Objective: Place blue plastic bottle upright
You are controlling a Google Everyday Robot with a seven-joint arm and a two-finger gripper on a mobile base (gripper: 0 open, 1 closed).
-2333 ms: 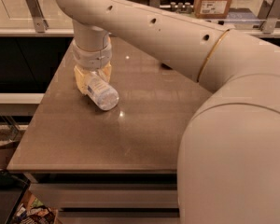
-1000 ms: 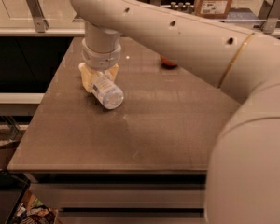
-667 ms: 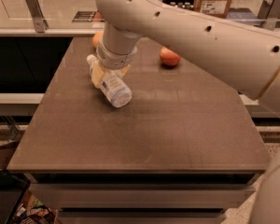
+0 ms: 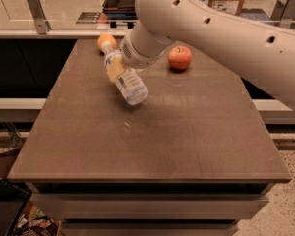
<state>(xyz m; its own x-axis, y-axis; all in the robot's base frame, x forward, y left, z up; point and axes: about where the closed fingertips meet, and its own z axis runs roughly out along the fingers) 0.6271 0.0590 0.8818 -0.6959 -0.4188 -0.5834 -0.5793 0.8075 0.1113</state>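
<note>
My pincer (image 4: pixel 117 67) clamps the tilted blue plastic bottle (image 4: pixel 132 86) near the tabletop's (image 4: pixel 137 146) back edge — apple (image 4: pixel 180 58) nearby

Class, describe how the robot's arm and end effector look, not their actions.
The arm is a thick, rounded cream shell with small dark round holes and a white wrist collar. The end effector, on the bottle over the table's rear left, has yellowish fingers.

Nothing legible — not on the blue plastic bottle (image 4: pixel 132 87) in the claw (image 4: pixel 116 69).
</note>
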